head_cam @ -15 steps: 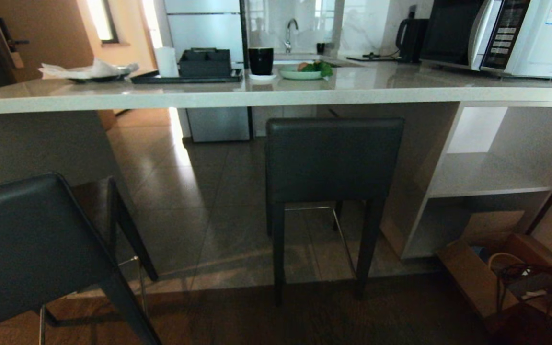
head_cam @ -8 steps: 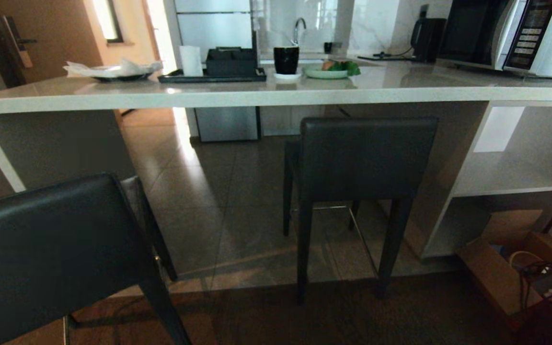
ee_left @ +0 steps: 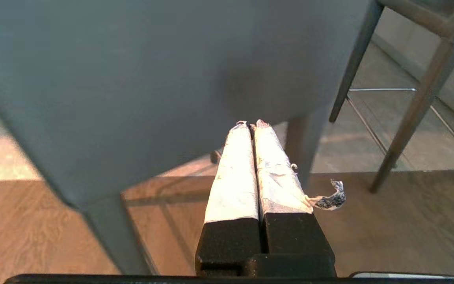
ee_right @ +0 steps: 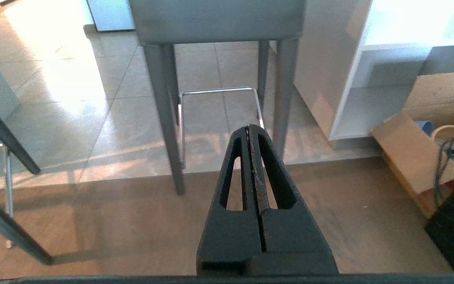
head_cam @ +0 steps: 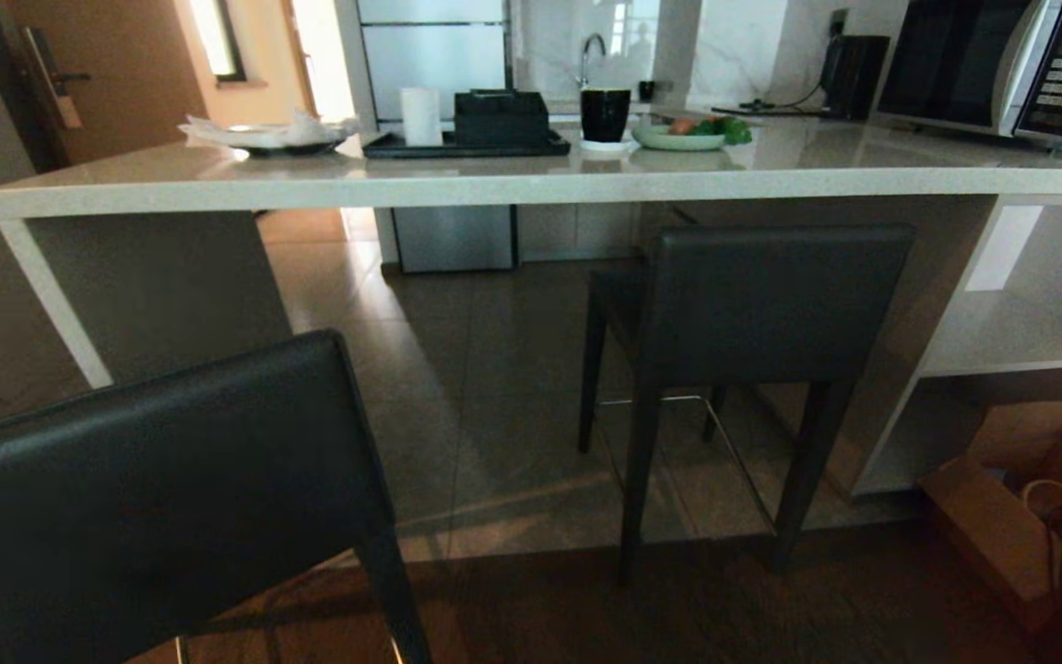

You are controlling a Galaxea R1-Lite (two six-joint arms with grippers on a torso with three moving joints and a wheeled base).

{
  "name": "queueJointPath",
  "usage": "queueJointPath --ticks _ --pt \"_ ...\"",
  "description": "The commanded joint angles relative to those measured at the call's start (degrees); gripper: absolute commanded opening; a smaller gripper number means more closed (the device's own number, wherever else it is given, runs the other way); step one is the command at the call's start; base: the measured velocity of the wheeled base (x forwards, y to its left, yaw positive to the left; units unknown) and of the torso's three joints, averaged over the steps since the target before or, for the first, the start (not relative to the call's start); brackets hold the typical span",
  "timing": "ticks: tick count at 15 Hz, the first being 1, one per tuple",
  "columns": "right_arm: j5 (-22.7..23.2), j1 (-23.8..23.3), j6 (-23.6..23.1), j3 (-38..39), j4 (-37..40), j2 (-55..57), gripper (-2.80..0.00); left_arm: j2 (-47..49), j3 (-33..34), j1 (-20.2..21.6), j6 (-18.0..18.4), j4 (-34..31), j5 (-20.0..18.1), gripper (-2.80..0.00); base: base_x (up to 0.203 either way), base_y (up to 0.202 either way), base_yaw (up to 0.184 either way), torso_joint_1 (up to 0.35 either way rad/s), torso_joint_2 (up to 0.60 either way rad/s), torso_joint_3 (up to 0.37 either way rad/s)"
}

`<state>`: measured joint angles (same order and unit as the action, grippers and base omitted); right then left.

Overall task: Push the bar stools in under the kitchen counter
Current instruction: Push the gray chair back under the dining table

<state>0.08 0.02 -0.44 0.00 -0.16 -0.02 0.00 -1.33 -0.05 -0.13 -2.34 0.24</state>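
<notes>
View: my whole head picture has slid rightward over the last second, so my camera turned; the stools did not move.
Near stool (head_cam: 153, 498): lower left, now larger, well out from the table (head_cam: 494, 184).
Far stool (head_cam: 752, 314): centre right, already tucked under.
Left tool (ee_left: 252, 125): together, empty, just behind the near backrest.
Right tool (ee_right: 249, 128): together, empty.
Meaning: I judge I am lining up on the near stool.

One dark bar stool (head_cam: 752, 314) is seen tucked partly under the kitchen counter (head_cam: 513, 184); a second stool (head_cam: 153, 498) is seen well out, at the lower left. A black mug (head_cam: 605, 114) and what may be a plate of vegetables (head_cam: 688, 135) are set on top.
</notes>
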Motion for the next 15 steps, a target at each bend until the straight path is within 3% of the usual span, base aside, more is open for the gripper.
queueJointPath --ticks 1,5,10,15 --pt "0.01 -0.02 0.00 0.09 -0.01 0.03 -2.80 0.09 0.01 0.05 -0.04 -0.03 0.02 -2.80 0.000 0.111 -0.004 0.002 0.00 0.004" --pt "0.01 0.06 0.00 0.09 -0.01 0.05 -2.80 0.09 0.01 0.05 -0.13 -0.03 0.02 -2.80 -0.020 0.002 0.000 0.001 0.00 0.000" --pt "0.01 -0.02 0.00 0.09 -0.01 0.02 -2.80 0.09 0.06 0.05 -0.13 -0.03 0.02 -2.80 -0.151 0.001 -0.002 0.001 0.00 0.004" --pt "0.01 0.06 0.00 0.09 -0.01 0.02 -2.80 0.09 0.01 0.05 -0.13 -0.03 0.02 -2.80 0.000 0.000 0.000 0.000 0.00 0.000"
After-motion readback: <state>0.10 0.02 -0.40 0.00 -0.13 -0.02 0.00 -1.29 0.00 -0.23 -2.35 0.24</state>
